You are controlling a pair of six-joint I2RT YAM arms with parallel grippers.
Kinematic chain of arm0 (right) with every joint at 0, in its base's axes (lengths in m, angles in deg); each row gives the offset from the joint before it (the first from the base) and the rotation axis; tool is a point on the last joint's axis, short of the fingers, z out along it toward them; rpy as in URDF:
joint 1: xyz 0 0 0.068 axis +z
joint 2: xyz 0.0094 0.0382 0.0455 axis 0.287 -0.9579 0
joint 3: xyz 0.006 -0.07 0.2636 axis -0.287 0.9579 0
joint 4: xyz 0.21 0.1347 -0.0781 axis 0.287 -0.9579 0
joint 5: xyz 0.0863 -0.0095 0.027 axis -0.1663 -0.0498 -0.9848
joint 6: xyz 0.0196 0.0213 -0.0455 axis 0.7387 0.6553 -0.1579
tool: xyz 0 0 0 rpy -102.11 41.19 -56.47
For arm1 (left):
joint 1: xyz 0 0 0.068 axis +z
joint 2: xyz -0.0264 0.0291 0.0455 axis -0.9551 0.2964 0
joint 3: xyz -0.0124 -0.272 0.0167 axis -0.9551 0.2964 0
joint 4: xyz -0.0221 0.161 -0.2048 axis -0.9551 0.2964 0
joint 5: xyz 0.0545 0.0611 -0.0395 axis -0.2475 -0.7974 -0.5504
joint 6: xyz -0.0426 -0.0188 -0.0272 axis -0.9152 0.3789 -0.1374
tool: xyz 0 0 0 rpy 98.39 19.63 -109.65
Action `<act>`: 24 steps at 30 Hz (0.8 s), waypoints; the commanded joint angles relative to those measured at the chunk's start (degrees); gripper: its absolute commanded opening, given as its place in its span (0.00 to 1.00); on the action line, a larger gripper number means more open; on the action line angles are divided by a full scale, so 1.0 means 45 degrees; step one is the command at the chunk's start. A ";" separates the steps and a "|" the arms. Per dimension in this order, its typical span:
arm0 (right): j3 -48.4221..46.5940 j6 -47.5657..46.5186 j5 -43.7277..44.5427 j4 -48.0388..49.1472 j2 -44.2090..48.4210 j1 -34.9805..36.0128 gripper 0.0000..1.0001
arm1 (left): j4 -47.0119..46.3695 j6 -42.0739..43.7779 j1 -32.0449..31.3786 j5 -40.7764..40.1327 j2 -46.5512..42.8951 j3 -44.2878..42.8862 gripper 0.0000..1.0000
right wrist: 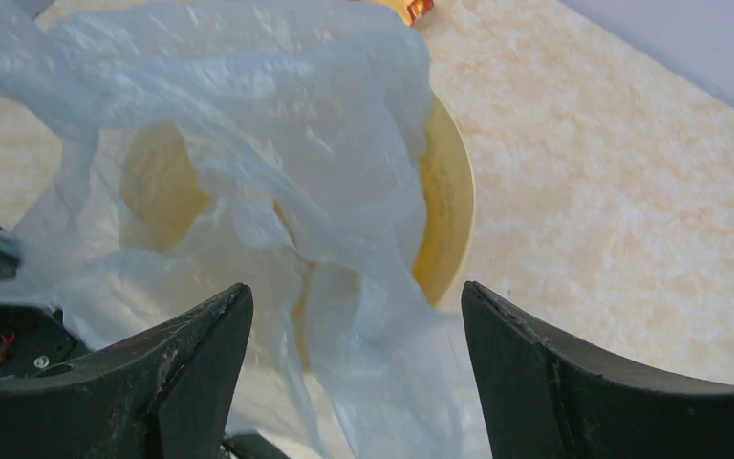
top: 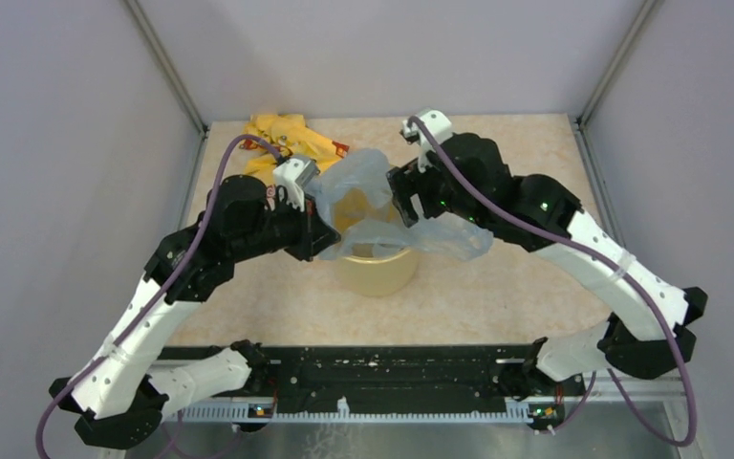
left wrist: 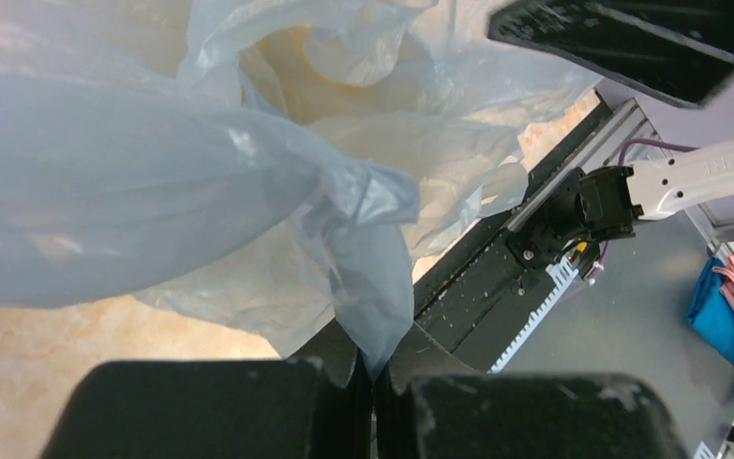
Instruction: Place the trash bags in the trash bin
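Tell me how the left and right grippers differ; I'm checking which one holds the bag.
The left gripper is shut, pinching a tail of the bag; the right gripper stands open, with film between its fingers but not clamped. In the top view the left gripper is at the bin's left side, the right gripper toward its right. Both have black fingers and meet the bag above the bin.

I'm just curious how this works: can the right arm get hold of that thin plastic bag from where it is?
Probably yes: the right gripper stands open, and the bag hangs between its fingers above the bin; nothing blocks it.
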 commanded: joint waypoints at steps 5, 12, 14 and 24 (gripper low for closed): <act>-0.1691 -0.1970 -0.0035 0.1415 -0.2372 0.0230 0.71 | 0.0315 -0.0434 -0.0002 -0.0300 -0.1164 0.0986 0.00; -0.2674 -0.2238 0.0589 0.1620 -0.3235 0.0103 0.28 | -0.0189 -0.0781 -0.0001 -0.1659 -0.2042 0.2761 0.00; -0.3277 -0.2059 0.0445 0.1432 -0.3670 -0.0222 0.17 | -0.0651 -0.0866 -0.0006 -0.1857 -0.2233 0.3510 0.00; -0.7489 -0.1339 -0.0430 0.0145 -0.7542 -0.2014 0.05 | -0.1643 -0.1201 -0.0001 -0.3678 -0.2369 0.5041 0.00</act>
